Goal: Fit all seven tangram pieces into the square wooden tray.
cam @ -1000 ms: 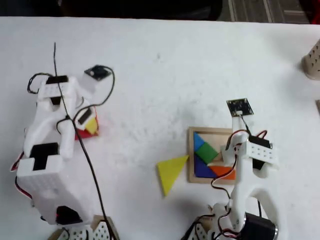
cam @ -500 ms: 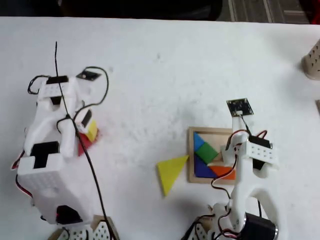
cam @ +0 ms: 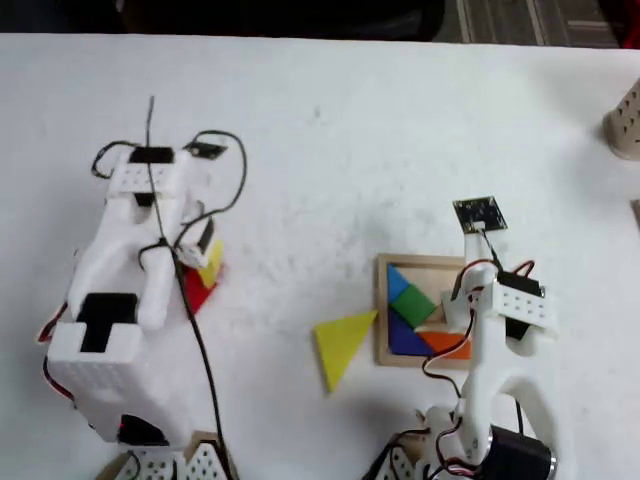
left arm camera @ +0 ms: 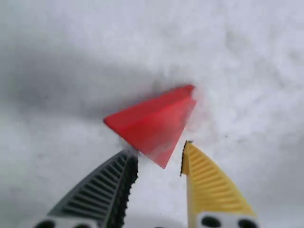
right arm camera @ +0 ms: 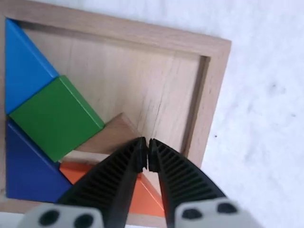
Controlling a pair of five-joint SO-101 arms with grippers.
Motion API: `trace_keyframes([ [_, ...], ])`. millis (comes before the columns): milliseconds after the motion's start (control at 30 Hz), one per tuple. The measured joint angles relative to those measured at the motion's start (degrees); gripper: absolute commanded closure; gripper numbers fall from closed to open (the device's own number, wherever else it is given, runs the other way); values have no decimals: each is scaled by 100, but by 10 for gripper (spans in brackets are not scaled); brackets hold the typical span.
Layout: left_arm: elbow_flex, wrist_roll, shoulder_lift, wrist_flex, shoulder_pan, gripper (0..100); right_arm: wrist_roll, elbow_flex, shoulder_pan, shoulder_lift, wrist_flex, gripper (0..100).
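The square wooden tray [cam: 384,310] [right arm camera: 214,90] holds a light blue triangle [right arm camera: 23,66], a green square [right arm camera: 54,116], a dark blue triangle [right arm camera: 23,168], an orange piece [right arm camera: 145,190] and a plain wood triangle [right arm camera: 111,135]. My right gripper [right arm camera: 147,142] [cam: 452,312] hovers shut and empty over that wood triangle. A yellow triangle [cam: 340,345] lies on the table just left of the tray. Far to the left, my left gripper [left arm camera: 157,153] [cam: 203,268] is open around one corner of a red triangle [left arm camera: 152,123] [cam: 198,297], low over the table.
A beige holed object [cam: 626,122] stands at the table's right edge. Black cables trail around the left arm [cam: 130,290]. Open white tabletop lies between the red triangle and the tray and across the far half.
My left arm has shifted right, toward the tray, moving the red triangle along with it. The right arm, tray and yellow triangle have stayed put.
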Motion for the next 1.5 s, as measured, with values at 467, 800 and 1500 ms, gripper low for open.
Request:
trace_keyframes([
  [467,756,527,-88,-703,607,827,0,0,0,0,0,981],
  [800,1240,1987,-624,-1371,475,671,0,0,0,0,0,981],
  [1500,2409,3051,-1081,-2532,422,627,9,0,0,0,0,981],
])
